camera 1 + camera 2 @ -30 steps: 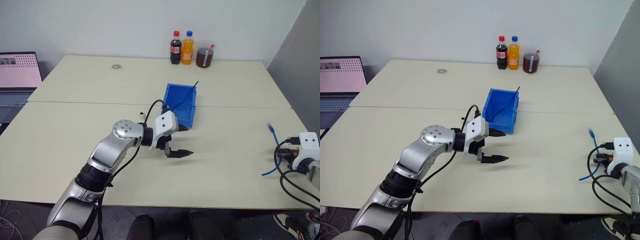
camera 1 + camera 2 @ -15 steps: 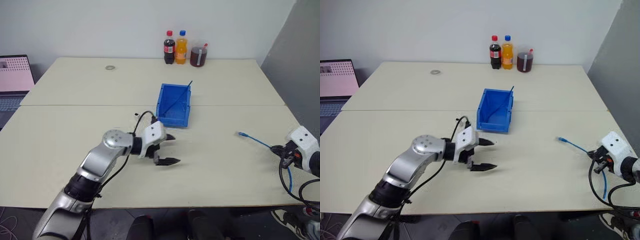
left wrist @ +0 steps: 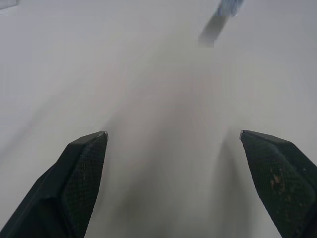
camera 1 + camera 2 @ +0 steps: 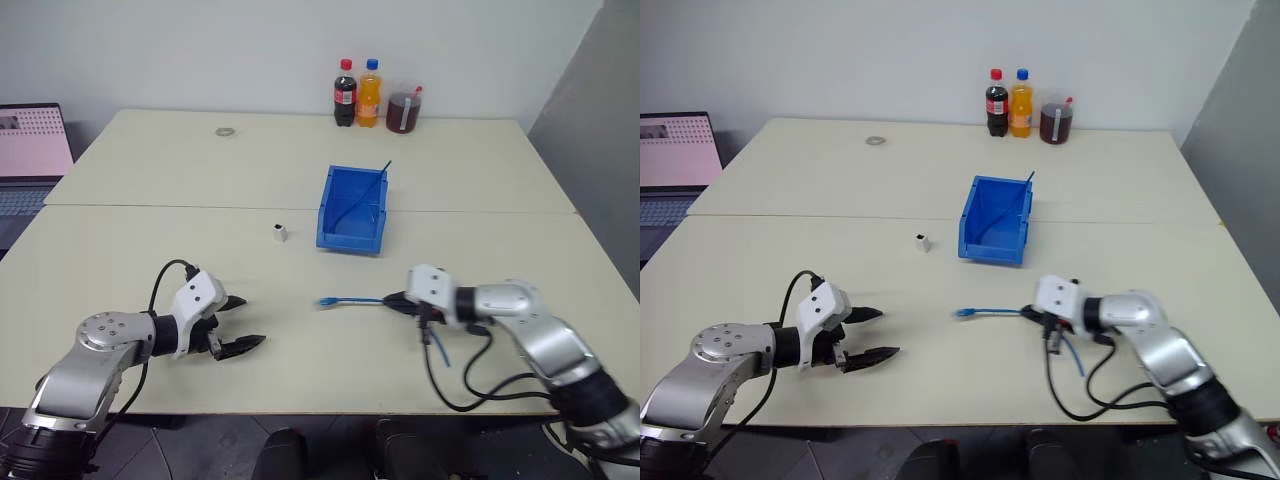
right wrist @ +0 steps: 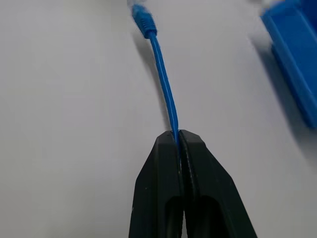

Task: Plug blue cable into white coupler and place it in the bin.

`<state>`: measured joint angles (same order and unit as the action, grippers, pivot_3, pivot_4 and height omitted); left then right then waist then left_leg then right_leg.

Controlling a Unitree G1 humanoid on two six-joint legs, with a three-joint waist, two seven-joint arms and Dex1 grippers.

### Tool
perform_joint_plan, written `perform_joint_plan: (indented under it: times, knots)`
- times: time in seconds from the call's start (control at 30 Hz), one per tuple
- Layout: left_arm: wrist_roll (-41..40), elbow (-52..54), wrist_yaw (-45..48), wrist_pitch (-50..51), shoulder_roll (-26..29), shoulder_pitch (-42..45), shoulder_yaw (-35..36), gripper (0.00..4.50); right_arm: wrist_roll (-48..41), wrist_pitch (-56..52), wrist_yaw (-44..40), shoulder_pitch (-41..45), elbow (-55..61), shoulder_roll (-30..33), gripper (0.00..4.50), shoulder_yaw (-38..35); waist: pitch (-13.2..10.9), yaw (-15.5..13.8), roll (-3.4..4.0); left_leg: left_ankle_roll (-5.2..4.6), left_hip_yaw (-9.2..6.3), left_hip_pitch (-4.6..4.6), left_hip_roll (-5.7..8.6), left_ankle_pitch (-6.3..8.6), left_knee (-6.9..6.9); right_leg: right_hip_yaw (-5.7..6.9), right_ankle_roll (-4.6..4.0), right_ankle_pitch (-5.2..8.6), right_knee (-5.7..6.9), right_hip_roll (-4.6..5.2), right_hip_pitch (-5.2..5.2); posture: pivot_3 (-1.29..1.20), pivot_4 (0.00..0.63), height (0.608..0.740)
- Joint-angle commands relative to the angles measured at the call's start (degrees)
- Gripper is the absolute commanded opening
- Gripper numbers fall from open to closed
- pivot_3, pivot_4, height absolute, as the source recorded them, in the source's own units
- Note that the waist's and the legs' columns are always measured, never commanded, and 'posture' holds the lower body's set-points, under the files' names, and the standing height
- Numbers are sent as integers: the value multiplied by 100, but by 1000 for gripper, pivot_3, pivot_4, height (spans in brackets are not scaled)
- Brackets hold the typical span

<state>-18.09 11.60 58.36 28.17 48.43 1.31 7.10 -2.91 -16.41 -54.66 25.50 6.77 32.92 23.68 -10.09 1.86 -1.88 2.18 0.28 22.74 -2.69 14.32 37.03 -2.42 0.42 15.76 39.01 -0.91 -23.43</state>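
Right jaws (image 4: 392, 299) pinch the blue cable (image 4: 350, 299); left jaws (image 4: 243, 321) gape empty.
The cable's plug end sticks out beyond the right jaws, above the surface (image 4: 150, 250). The white coupler (image 4: 280, 233) sits ahead of both jaws, beside the bin (image 4: 353, 208).

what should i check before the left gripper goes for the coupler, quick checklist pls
1. right gripper shut on the blue cable: ok
2. Cable's plug end sticks out free past the fingers: ok
3. left gripper open and empty: ok
4. white coupler on the table, nothing touching it: ok
5. Which way the coupler's socket faces: cannot tell
6. bin upright, only a thin dark rod leaning inside: ok
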Motion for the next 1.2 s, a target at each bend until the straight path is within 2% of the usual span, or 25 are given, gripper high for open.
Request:
perform_joint_plan:
  times: [0.03,0.2,0.5,0.63,0.67,0.7,0.8,1.2]
  knots:
    - [-146,159,23,-67,126,-114,299,4500,296,231,79,390,-508,-293,15,159,0,-37,0,0,0,2,0,0,0,2,0,0,-1,0,-1,0,150,740]
    - [-106,134,12,-153,112,-216,313,4500,513,128,-20,758,-1030,-639,15,329,0,-46,-1,0,2,8,1,0,2,7,-27,-15,1,6,-6,0,150,740]
    - [-129,174,-20,18,28,130,11,4500,325,-147,-256,742,-653,-579,2086,103,0,-29,-1,0,4,7,0,0,1,12,-28,-14,5,3,-6,0,150,740]
    - [-80,10,0,56,-41,526,-226,4500,30,-608,-595,664,33,-210,3220,-134,0,-34,-1,0,3,8,1,0,2,13,-28,-15,6,0,-6,0,150,740]
    - [-59,-47,-13,73,-69,638,-298,4500,-33,-732,-623,608,235,-109,3358,-203,0,-35,-1,0,2,9,1,0,2,12,-27,-15,5,0,-6,0,150,740]
    - [-37,-113,-42,99,-117,761,-376,4500,-53,-820,-594,535,433,-13,3776,-265,0,-37,-1,0,1,9,1,0,2,11,-27,-15,5,1,-5,0,150,740]
    - [46,-254,-84,148,-255,1031,-628,4500,-129,-1077,-565,286,957,236,4402,-369,2,-31,-3,0,1,9,6,0,2,13,-26,-14,3,1,-4,0,150,740]
    - [676,-808,-154,-63,-557,1464,-1562,4500,-384,-2012,-54,-222,2218,368,4455,-585,3,-17,-3,0,-4,5,10,0,3,13,-6,-2,8,-5,-4,0,150,740]
